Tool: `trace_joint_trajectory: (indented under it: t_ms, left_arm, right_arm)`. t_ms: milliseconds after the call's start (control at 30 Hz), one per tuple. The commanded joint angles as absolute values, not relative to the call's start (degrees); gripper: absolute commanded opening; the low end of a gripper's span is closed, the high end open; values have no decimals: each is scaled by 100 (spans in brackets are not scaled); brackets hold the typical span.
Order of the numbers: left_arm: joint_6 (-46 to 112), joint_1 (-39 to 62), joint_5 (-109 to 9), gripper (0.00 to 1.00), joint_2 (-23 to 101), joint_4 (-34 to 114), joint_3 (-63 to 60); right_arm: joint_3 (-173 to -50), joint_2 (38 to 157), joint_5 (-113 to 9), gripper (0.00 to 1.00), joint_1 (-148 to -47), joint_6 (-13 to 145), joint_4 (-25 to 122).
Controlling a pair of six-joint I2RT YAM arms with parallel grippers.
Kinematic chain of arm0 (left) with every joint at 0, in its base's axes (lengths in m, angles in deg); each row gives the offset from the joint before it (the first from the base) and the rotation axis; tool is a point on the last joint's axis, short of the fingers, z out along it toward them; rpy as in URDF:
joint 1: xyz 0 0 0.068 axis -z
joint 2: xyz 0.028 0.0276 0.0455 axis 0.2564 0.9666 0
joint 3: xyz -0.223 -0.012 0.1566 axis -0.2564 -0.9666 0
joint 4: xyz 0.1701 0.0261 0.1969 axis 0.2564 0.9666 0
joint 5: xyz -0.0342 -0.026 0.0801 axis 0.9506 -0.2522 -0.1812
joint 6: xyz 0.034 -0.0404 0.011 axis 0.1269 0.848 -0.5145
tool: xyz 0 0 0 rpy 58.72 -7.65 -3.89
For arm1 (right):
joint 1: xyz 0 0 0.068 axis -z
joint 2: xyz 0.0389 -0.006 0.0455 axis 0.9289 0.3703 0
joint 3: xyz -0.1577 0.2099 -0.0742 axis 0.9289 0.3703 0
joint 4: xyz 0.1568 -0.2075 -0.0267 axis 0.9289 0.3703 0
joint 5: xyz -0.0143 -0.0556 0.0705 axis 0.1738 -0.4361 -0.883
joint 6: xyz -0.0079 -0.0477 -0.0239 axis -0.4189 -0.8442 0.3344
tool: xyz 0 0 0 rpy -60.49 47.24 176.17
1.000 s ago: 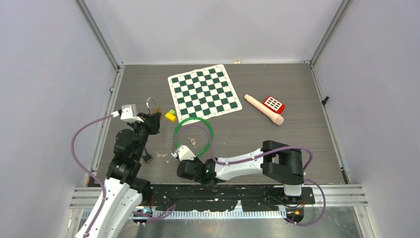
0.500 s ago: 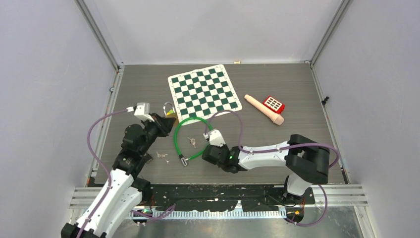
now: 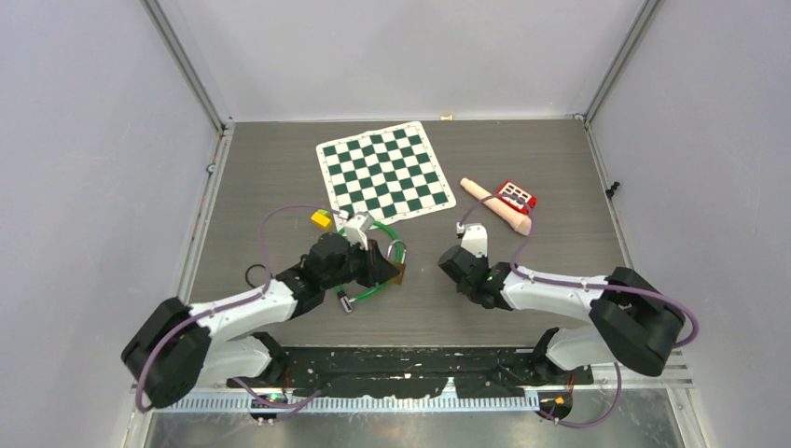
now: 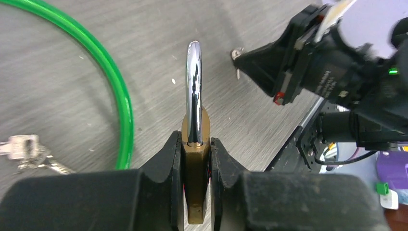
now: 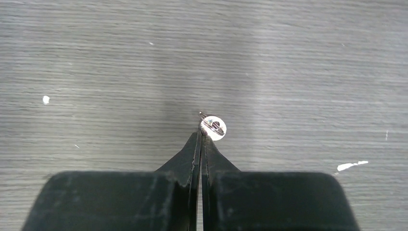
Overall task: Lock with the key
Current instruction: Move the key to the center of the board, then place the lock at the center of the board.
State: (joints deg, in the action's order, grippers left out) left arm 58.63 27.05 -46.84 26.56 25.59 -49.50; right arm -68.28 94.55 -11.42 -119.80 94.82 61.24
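Padlock (image 4: 195, 163) clamped on the left, key (image 5: 212, 126) pinched on the right, both beside the green cable loop (image 4: 122, 103).
The left jaws are clenched on the padlock's brass body, its shackle (image 4: 194, 86) pointing away from them, just outside the loop's right edge. The right jaws are pressed together on the small silver key, seen against the grey counter (image 5: 120, 62) farther right of the loop, near the padlock but apart from it. A bunch of keys (image 4: 29, 151) lies inside the loop.
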Motion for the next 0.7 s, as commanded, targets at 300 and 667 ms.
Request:
trace_joint_trajectory:
  t_ms: [300,667]
  left_arm:
    - [7037,3668,-4333,0,5669,146,-3133]
    - [7835,4201,-4897,0,7107,-376,-2679]
  right_arm:
    - [-7285,6716,-694,24,-11759,10510,8010]
    - [-7556,5731,-391,32,-11687,10718,8808]
